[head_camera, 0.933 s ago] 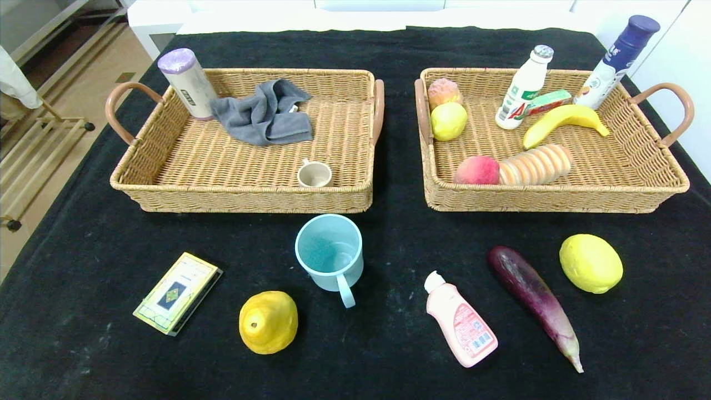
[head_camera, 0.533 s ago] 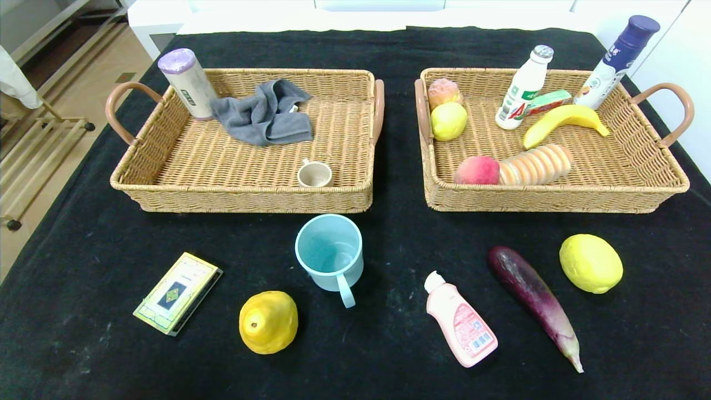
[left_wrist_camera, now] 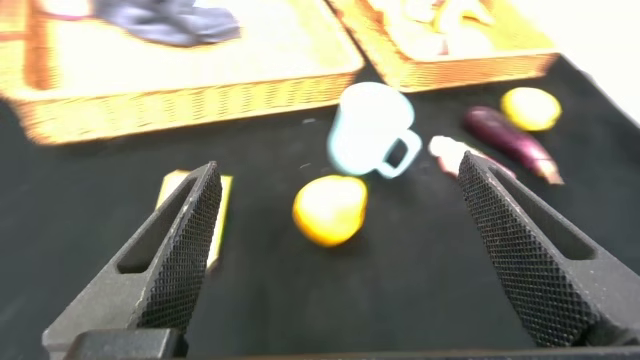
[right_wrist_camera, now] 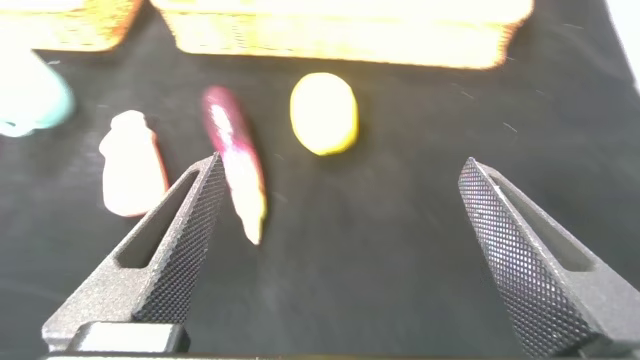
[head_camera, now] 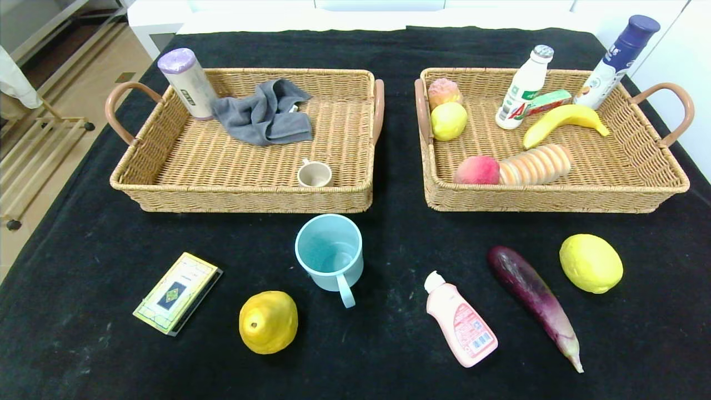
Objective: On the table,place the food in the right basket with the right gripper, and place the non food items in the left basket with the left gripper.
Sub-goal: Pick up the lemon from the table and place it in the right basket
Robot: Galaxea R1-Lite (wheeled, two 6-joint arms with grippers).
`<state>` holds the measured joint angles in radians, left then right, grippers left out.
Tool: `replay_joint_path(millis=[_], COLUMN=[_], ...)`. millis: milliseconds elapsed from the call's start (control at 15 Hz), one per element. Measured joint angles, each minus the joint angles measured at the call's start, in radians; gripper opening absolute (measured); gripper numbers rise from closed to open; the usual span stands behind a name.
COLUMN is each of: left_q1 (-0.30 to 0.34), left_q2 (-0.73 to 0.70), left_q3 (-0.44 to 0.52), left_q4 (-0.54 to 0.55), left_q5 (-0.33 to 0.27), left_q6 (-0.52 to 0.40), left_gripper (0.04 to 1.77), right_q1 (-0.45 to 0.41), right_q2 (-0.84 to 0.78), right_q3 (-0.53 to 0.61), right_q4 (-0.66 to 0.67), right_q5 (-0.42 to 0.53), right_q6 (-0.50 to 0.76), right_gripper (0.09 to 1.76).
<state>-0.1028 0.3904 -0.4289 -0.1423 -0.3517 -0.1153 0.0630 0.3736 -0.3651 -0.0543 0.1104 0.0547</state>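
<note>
We see a black-covered bench point(head_camera: 389, 355) with two wicker baskets at the back and six loose things in front. The left basket point(head_camera: 166, 178) holds a purple-capped canister point(head_camera: 186, 83) leaning in its far left corner, a grey cloth point(head_camera: 264, 114) beside it and a small beige cup point(head_camera: 315, 174) against the near wall. The right basket point(head_camera: 639, 166) holds a white bottle point(head_camera: 523, 89), a blue-capped bottle point(head_camera: 614, 58) in the far right corner, a green packet point(head_camera: 550, 101), a banana point(head_camera: 564, 119), a yellow-green apple point(head_camera: 449, 121) with a pinkish fruit point(head_camera: 443, 90) just behind it, a peach point(head_camera: 477, 170) and a sliced bread roll point(head_camera: 536, 164) touching the peach. On the bench, from the robot's left to its right: a yellow card box point(head_camera: 178, 293), a yellow pear point(head_camera: 268, 322), a light blue mug point(head_camera: 330, 255) upright with its handle toward the robot, a pink bottle point(head_camera: 461, 319) lying down, a purple eggplant point(head_camera: 533, 303) lying on a slant, and a lemon point(head_camera: 590, 263) just beside it. Neither arm shows in the head view. In the left wrist view the left claw point(left_wrist_camera: 335, 245) hangs above the bench with its fingers spread wide and nothing between them, the pear and mug below it. In the right wrist view the right claw point(right_wrist_camera: 340, 245) is likewise wide open and holding nothing, above the bench near the eggplant, lemon and pink bottle.
</note>
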Motion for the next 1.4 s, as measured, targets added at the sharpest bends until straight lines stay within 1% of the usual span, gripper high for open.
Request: replay_joint_path(millis=[67,200,333,400,533,600,667,1000,1400], left_q1=[-0.022,-0.064,-0.117,-0.147,-0.196,-0.208,-0.216,-0.268,-0.288], left_q2=[0.076,0.223,0.358,0.414,0.513,0.551,0.583,0.663,0.677], left_q3=[-0.031,-0.091,-0.159,-0.189,-0.235,-0.251,-0.266,-0.285,-0.263], left_q4=[-0.029,-0.07,-0.091,-0.097,-0.105,-0.107,-0.11,-0.116,-0.111], left_q5=[-0.008,-0.021,-0.028,-0.03,-0.032,-0.033,-0.036,-0.036,-0.035], left_q6=[0.0,0.018,0.067,0.088,0.108,0.113,0.116,0.132,0.139], left_gripper=[1.72,1.72,1.72,1.72,1.72,1.72,1.72,1.72,1.72], right_q1=[0.035,0.119,0.181,0.206,0.29,0.337,0.364,0.399,0.401], right_q2=[0.067,0.206,0.35,0.412,0.505,0.537,0.567,0.69,0.727], right_q3=[-0.037,-0.109,-0.174,-0.204,-0.265,-0.293,-0.31,-0.327,-0.32], right_q4=[-0.012,-0.084,-0.167,-0.188,-0.207,-0.208,-0.208,-0.214,-0.212], right_q5=[0.0,-0.001,-0.004,-0.006,-0.007,-0.007,-0.007,-0.033,-0.05], right_q6=[-0.002,-0.001,-0.001,-0.002,0.01,0.03,0.042,0.05,0.052], right_gripper=[1.71,1.71,1.71,1.71,1.71,1.71,1.71,1.71,1.71])
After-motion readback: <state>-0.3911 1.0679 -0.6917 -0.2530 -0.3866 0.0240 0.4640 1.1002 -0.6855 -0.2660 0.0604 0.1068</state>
